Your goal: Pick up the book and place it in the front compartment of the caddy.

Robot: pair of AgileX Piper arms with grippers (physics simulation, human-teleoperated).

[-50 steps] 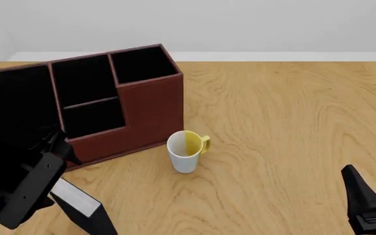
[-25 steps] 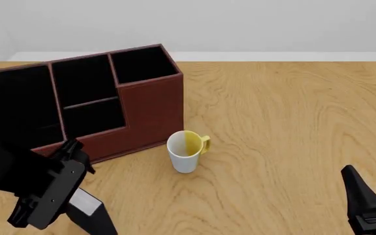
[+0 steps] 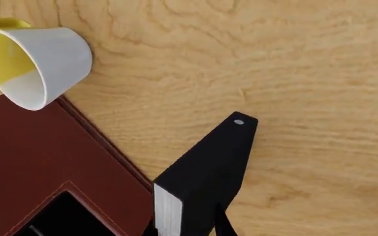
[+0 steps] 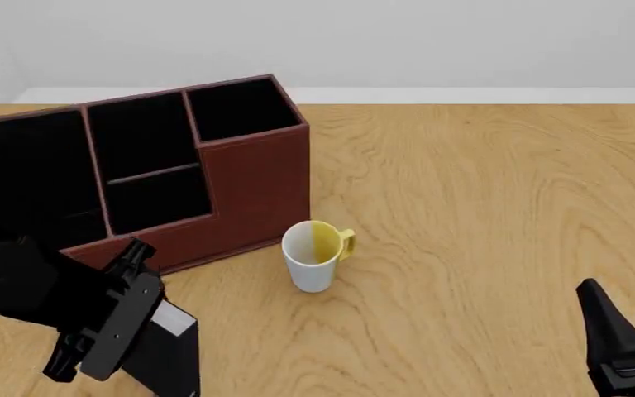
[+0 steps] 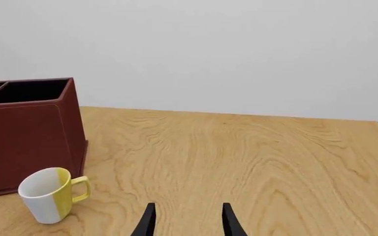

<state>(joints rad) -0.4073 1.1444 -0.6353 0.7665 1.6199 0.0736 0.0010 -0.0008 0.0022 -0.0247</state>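
White/yellow mug (image 4: 314,255) upright on wood table (image 4: 494,215).

no readable text, labels or numbers on anything

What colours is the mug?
The mug is white with a yellow handle side and inside; clearest in the right wrist view.

Left arm (image 4: 86,318) hides its jaws' hold on the book (image 4: 172,354)
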